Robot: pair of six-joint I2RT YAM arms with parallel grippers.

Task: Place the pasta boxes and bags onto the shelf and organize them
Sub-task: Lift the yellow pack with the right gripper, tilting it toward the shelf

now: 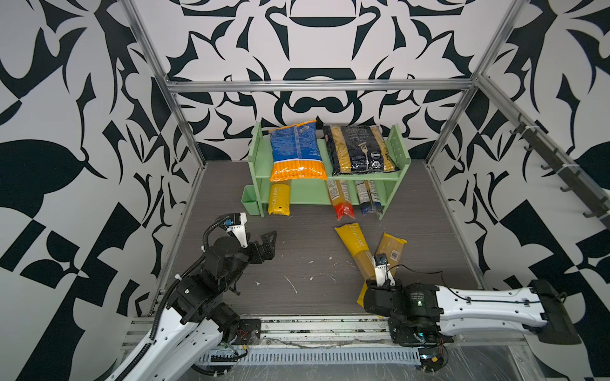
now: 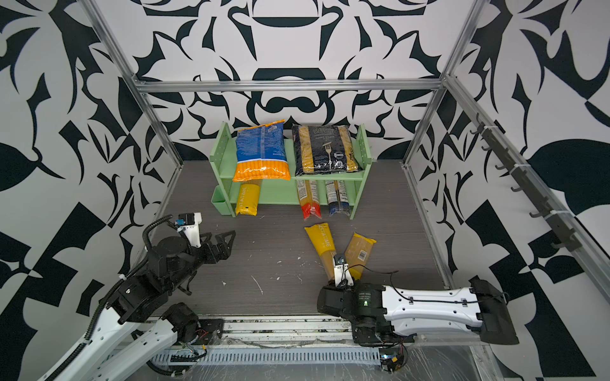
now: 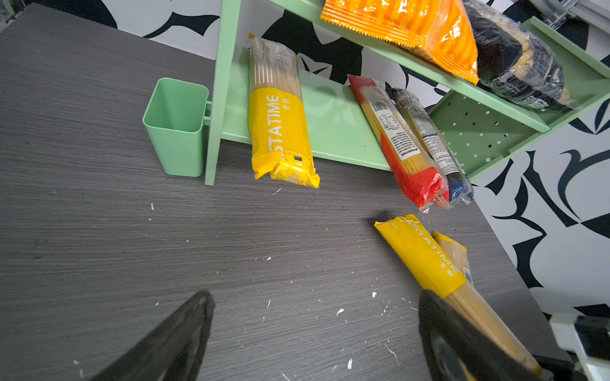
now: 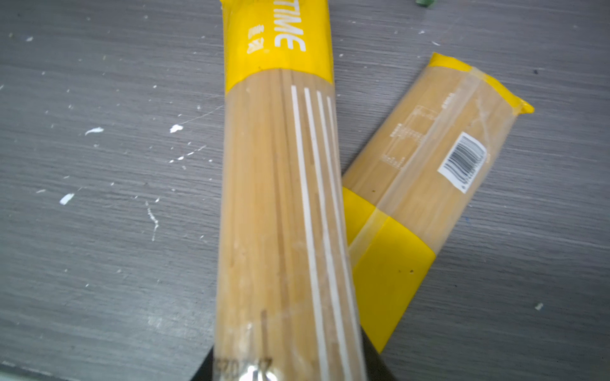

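The pale green shelf (image 1: 315, 195) stands at the back. Its top tier carries a blue-orange bag (image 1: 297, 151) and a black penne bag (image 1: 359, 150). On the lower tier lie a yellow spaghetti pack (image 1: 279, 199), a red-ended pack (image 1: 341, 201) and a blue-ended pack (image 1: 369, 198), their ends sticking out in front. My right gripper (image 1: 372, 284) is shut on a second yellow spaghetti pack (image 4: 280, 198), which crosses over a tan pack (image 4: 429, 158) lying on the table. My left gripper (image 3: 317, 297) is open over bare table at the left, holding nothing.
A small green cup (image 1: 251, 199) hangs at the shelf's left side. White crumbs (image 1: 292, 285) dot the dark table (image 1: 297, 237). Metal frame posts (image 1: 185, 122) and patterned walls close in the sides and back. A rail (image 1: 317, 330) runs along the front edge.
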